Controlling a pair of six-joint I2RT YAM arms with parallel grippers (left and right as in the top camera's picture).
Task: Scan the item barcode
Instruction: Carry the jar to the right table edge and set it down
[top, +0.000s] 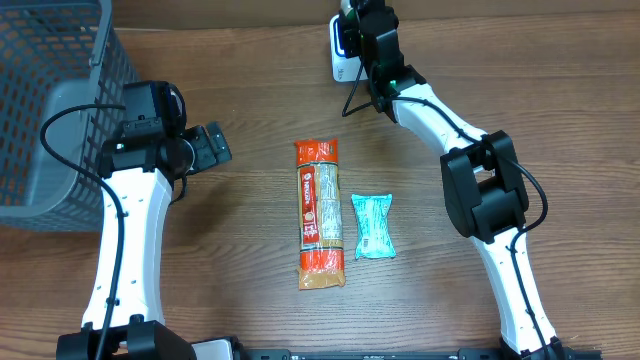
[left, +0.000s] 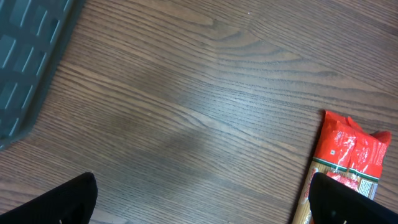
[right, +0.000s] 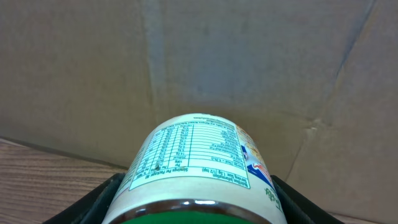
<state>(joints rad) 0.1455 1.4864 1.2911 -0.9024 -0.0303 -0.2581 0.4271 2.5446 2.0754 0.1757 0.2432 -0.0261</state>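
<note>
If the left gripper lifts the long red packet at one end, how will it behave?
The long red packet looks narrow and straight, so it is probably fairly stiff, yet held at one end it may tilt. Its wrapper looks like smooth plastic, so a grip might slip.

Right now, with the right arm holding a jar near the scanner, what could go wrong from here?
1. The jar shows only its nutrition table in the wrist view; no barcode is visible, so it may face away from the white scanner and the scan could fail.
2. The right gripper holds the round jar by its sides; turning it to find the code could let it slip.
</note>
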